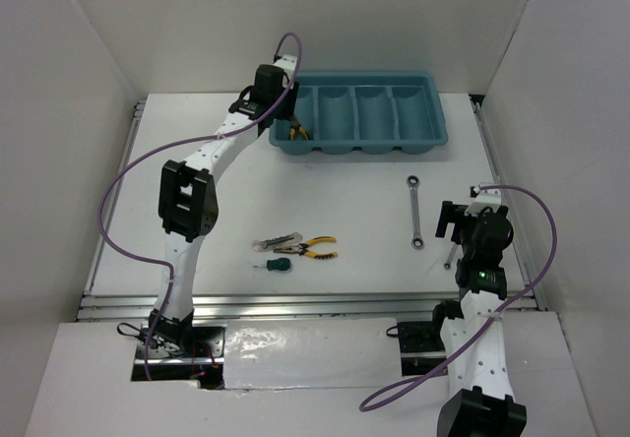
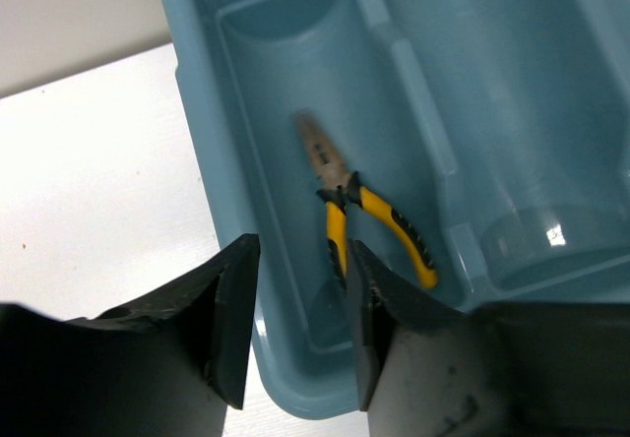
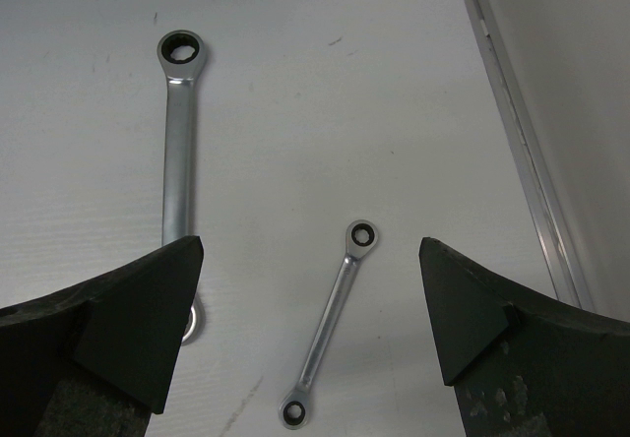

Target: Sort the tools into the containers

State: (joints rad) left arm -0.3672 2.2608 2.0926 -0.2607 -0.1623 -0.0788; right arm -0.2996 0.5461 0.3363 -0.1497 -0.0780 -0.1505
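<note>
Left end effector [image 2: 300, 289] hangs over the leftmost compartment [image 2: 285, 161] of the tray [image 1: 425, 140]. Its matte black fingers [image 2: 231, 319] are parted by a modest gap with nothing between them. Tray: glossy teal plastic, rectangular, with four round-ended troughs side by side. One pair of pliers [image 2: 369, 225] lies flat on that compartment's floor, with dull grey tapered jaws and yellow handles with black grip patches, spread slightly.

Right end effector [image 3: 310, 280] is well to the near-right of the tray, low over the white surface [image 1: 345, 201], spread wide and empty. Below it lie two items of bright polished steel: a long wrench [image 3: 177, 142] with a ring end pointing toward the tray, and a short wrench [image 3: 330, 324] with a ring at both ends, lying aslant.

Near-left of the tray, well apart from it, lie a second pair of yellow-handled pliers [image 1: 320, 249], a silver tool [image 1: 276, 244] just beside them and a stubby green-handled screwdriver [image 1: 276, 263].
</note>
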